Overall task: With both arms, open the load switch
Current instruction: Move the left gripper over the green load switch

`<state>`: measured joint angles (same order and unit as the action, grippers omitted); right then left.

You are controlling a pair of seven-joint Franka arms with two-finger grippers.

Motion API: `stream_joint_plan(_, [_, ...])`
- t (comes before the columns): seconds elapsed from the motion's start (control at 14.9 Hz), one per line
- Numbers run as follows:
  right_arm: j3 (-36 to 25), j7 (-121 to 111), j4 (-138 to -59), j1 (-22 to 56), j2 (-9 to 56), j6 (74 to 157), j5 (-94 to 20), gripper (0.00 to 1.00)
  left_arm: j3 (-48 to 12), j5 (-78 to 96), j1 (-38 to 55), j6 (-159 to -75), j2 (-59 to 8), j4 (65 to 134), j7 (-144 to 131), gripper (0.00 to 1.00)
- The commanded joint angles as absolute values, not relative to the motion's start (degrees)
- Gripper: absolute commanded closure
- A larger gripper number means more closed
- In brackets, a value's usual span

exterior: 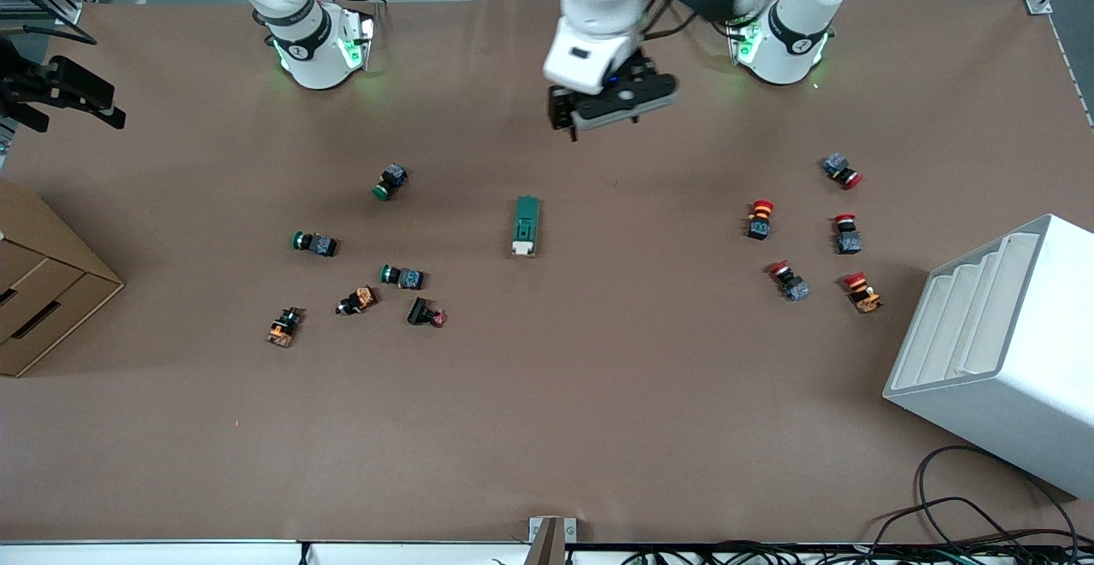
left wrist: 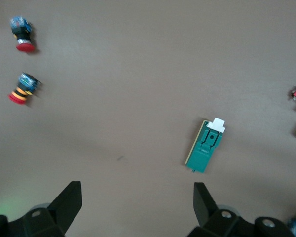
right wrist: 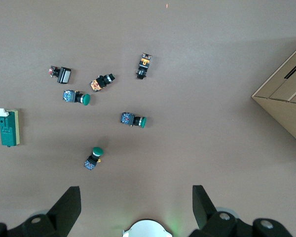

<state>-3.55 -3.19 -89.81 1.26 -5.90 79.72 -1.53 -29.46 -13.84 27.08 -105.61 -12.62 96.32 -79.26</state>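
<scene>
2 arms share this job, and the front view shows only 1 of them out over the table (exterior: pixel 547 428): the left tool (exterior: pixel 608 117) hangs in the air above bare brown surface between the arms' bases and the load switch (exterior: pixel 526 225). The switch lies flat near the middle of the table, its white end toward the front camera, with green push buttons (exterior: pixel 391 182) toward the right arm's end and red mushroom buttons (exterior: pixel 760 218) toward the left arm's end. The right tool is visible here at the far left edge; that arm waits off to the side.

From the left wrist view, the left tool (left wrist: pixel 133 207) is released, fingers spread wide with nothing between them, and the load switch (left wrist: pixel 205 144) sits ahead of it, off to one side and slightly skewed to the fingers.

From the right wrist view, the right tool (right wrist: pixel 135 207) is likewise spread and empty, high above the table, with the load switch (right wrist: pixel 8 127) at the edge of the picture.

To do the approach well, I judge the left tool should centre over the green body, turn so its fingers straddle the narrow sides, and descend squarely, leaving the white end free for the other arm.
</scene>
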Motion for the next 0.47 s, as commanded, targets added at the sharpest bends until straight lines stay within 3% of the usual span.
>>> stream_joint_plan(0.0, [-3.34,-3.08,-91.85,1.06,-7.65,79.89,-1.85,0.0,-29.27,-22.91,33.56,-110.9,-21.24,95.19,-94.43,0.0])
stream_joint_plan(0.4, [-3.34,-3.16,-91.85,1.05,-7.65,79.89,-1.76,0.0,-29.27,-43.2,42.62,-115.49,-34.52,95.01,-115.37,0.0])
